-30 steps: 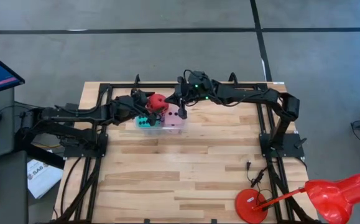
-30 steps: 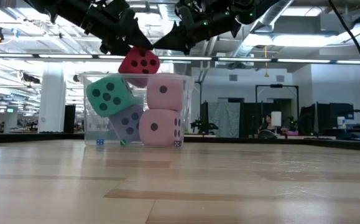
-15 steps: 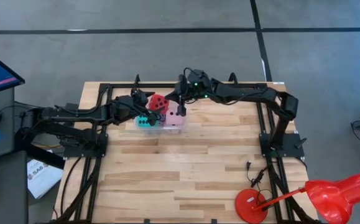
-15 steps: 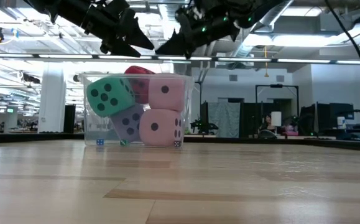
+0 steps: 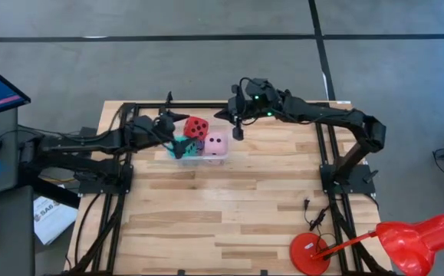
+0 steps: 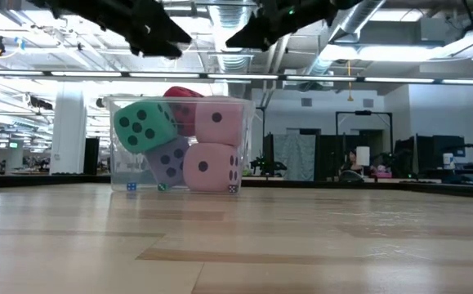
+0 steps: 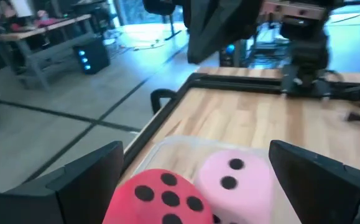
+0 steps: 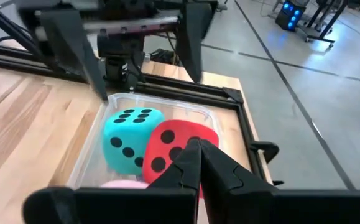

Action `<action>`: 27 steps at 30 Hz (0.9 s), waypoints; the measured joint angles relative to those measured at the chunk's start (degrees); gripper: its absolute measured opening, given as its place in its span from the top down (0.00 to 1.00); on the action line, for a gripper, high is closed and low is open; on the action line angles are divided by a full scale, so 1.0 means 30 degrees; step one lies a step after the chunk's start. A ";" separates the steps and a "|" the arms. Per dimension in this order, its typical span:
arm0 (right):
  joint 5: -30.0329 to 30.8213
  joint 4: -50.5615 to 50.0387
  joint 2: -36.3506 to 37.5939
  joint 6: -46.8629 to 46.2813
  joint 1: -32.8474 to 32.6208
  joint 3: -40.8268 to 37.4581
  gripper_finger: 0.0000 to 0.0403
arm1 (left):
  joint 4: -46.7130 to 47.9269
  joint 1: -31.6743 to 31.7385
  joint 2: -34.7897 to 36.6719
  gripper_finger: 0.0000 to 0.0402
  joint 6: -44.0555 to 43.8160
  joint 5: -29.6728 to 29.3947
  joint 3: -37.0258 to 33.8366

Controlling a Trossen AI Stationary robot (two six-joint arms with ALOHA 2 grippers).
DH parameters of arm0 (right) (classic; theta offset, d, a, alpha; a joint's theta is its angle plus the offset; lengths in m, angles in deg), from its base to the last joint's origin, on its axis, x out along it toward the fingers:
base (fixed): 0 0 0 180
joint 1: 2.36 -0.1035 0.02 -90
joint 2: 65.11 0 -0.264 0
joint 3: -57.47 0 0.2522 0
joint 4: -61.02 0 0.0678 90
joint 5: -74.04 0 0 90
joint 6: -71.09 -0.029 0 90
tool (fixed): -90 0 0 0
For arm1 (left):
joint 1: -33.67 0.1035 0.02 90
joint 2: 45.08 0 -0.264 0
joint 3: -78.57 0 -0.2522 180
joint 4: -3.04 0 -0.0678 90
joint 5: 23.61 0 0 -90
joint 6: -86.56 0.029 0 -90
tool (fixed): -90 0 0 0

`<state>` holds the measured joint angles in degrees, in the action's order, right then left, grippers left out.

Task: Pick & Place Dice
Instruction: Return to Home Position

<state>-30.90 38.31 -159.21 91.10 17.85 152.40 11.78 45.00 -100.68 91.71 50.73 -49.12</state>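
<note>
A clear plastic tub [image 5: 177,156] stands at the table's far middle with the dice in it. The red die [image 6: 184,104] lies on top, poking above the rim. The cyan die [image 6: 144,124] and a pink die [image 6: 217,122] sit beside it. The violet die [image 6: 169,160] and the second pink die [image 6: 207,167] lie at the bottom. My left gripper [image 7: 195,152] hangs open above the tub's left side, holding nothing. My right gripper [image 8: 195,148] is shut and empty, above and to the right of the tub.
A black metal frame [image 5: 325,146] runs around nearly the whole table top. A red lamp [image 5: 406,241] stands at the near right corner. The bare wood [image 5: 229,215] in front of the tub is free room.
The red die, which hung at my left gripper just above the tub's rim, has dropped into the tub and rests on the other dice. My left gripper has risen a little. My right gripper has risen and gone toward the right.
</note>
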 joint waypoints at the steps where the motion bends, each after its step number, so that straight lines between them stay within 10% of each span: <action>1: 0.0000 -0.0303 0.0245 0.0041 0.0054 0.0000 1.00 | 0.0364 -0.0063 0.0508 0.02 0.0038 0.0248 0.0000; 27: 0.0000 0.1889 0.9446 -0.0522 0.0283 -0.9162 1.00 | 0.0397 -0.3317 0.9632 0.02 0.0551 0.1042 -0.4095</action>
<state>-30.90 43.98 -130.87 89.53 18.70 124.91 12.97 35.05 -71.78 93.37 53.85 -61.40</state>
